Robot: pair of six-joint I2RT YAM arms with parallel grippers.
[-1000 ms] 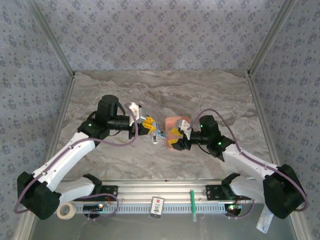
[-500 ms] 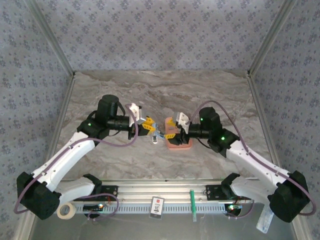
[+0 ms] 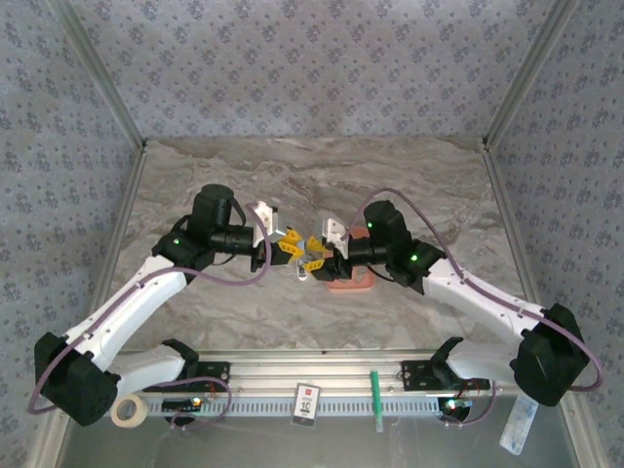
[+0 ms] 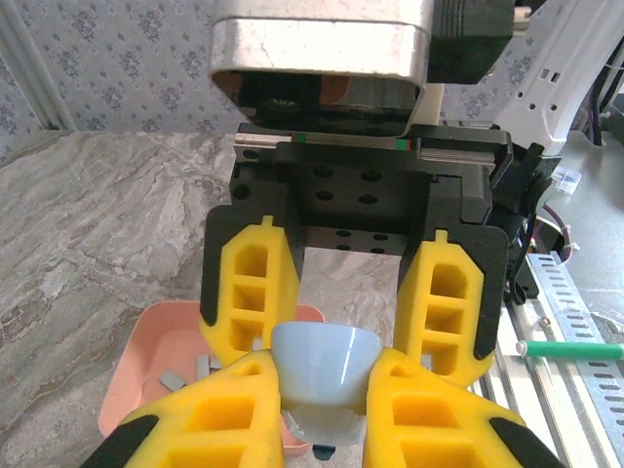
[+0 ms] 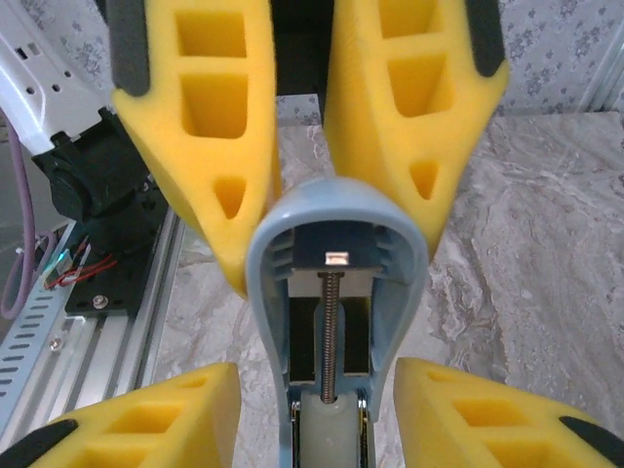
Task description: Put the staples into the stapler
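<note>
- Stapler (image 5: pixel 334 292): hangs just left of tray (image 4: pixel 132 385), between both grippers, clear of the tabletop as far as can be judged.
- Looks opened up in right wrist view: pale-blue shell arching over a dark channel, thin spring rod down the middle.
- Left gripper (image 4: pixel 327 390): fingers pinched tight on the rounded blue end, one on each flank.
- Right gripper (image 5: pixel 314 370): fingers apart, straddling the near end with a gap on each side; touching nothing that can be made out.
- Staples (image 4: pixel 172 379): lie loose in tray as small grey bars, none lifted.
- Likely light and stiff, with smooth plastic sides; prone to twisting or slipping out of the yellow fingers if squeezed off-centre.
- Best taken across the broad flanks of the shell, well back from the spring rod, leaving the channel free for loading.
- Probably springy inside: expect the pusher to snap back if released.
- As for the strips: probably brittle along the glue line and hard to pinch out of tray; grip gently across the long sides, keep level with the channel.
</note>
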